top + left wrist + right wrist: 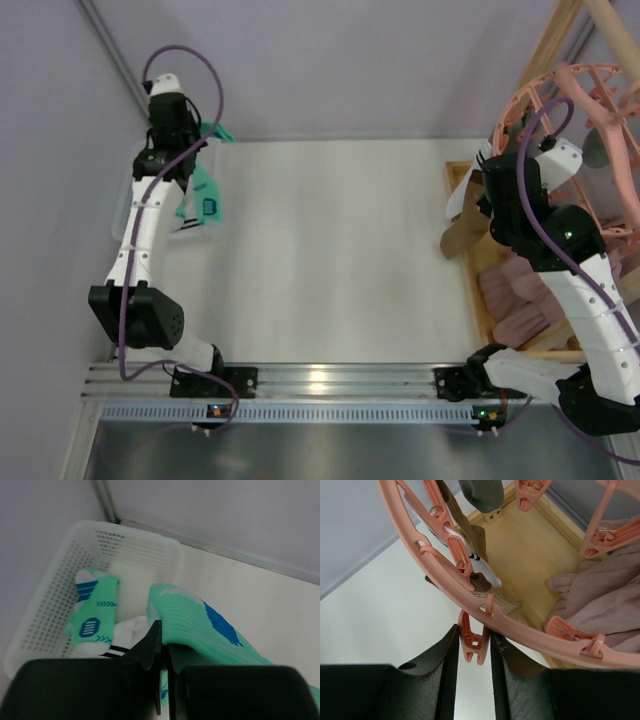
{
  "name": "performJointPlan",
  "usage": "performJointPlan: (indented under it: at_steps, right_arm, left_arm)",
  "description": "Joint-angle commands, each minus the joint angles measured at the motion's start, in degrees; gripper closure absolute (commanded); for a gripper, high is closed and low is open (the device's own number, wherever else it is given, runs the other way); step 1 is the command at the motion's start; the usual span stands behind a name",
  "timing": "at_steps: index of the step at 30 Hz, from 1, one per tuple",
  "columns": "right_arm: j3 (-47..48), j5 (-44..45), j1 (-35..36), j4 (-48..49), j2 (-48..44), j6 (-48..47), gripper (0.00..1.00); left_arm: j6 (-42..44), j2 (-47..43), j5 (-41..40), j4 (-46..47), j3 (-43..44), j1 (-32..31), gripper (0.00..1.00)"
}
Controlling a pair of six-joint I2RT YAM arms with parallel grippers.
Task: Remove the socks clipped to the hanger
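Observation:
My left gripper (165, 630) is shut on the cuff of a mint-green sock (200, 625) with a blue patch and holds it above a white basket (135, 545). In the top view this gripper (200, 135) is at the far left and the sock (205, 200) hangs below it. My right gripper (474, 645) is shut on a dangling clip (473, 641) of the salmon-pink hanger (520, 625). A white sock with dark stripes (480, 562) and a brown sock (507, 606) hang from the ring just beyond.
The basket holds a mint sock (92, 612) and a white striped sock (125, 640). A wooden tray (530, 555) under the hanger holds pink cloth (600, 595). The hanger (590, 110) hangs from a wooden frame (550, 45) at the far right.

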Motion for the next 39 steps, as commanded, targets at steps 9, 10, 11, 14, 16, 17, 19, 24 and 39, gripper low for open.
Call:
performJointPlan:
  at_steps: [9, 10, 11, 14, 16, 17, 19, 24, 39]
  right_arm:
    - [1.1, -0.6, 0.5, 2.1, -0.1, -2.5, 1.00]
    - [1.2, -0.7, 0.5, 2.1, 0.0, -2.6, 1.00]
    - [1.3, -0.8, 0.6, 2.2, 0.0, -2.6, 1.00]
    - [1.0, -0.9, 0.5, 2.2, -0.4, -2.7, 1.00]
    - [0.9, -1.0, 0.6, 2.2, -0.7, -2.8, 1.00]
    - [0.6, -0.8, 0.5, 2.2, -1.0, -2.9, 1.00]
    - [0.6, -0.9, 0.5, 2.0, -1.3, -3.0, 1.00]
    - [1.0, -1.4, 0.5, 1.8, -1.6, -3.4, 1.00]
    - [-0.7, -5.8, 0.7, 2.0, -2.1, -2.0, 1.00]
  left_arm:
    - [-5.7, 2.7, -3.8, -2.0, 6.2, 15.5, 1.00]
    - [-5.5, 3.5, -2.6, -2.0, 6.2, 15.5, 1.00]
    - [-5.9, 4.3, -1.9, -2.0, 5.9, 15.5, 1.00]
    - [-9.2, 6.4, -1.7, -1.9, 1.9, 15.5, 1.00]
    - [-11.7, 7.9, -2.4, -1.4, -0.4, 15.6, 1.00]
    - [-13.3, 9.0, -1.5, -0.5, -3.6, 15.6, 1.00]
    - [-14.8, 10.6, 1.0, 0.7, -5.5, 15.9, 1.00]
    - [-26.5, 10.2, 4.4, 0.8, -14.3, 17.1, 0.34]
    - [-19.2, -0.5, -1.5, 21.8, -19.7, -21.0, 0.02]
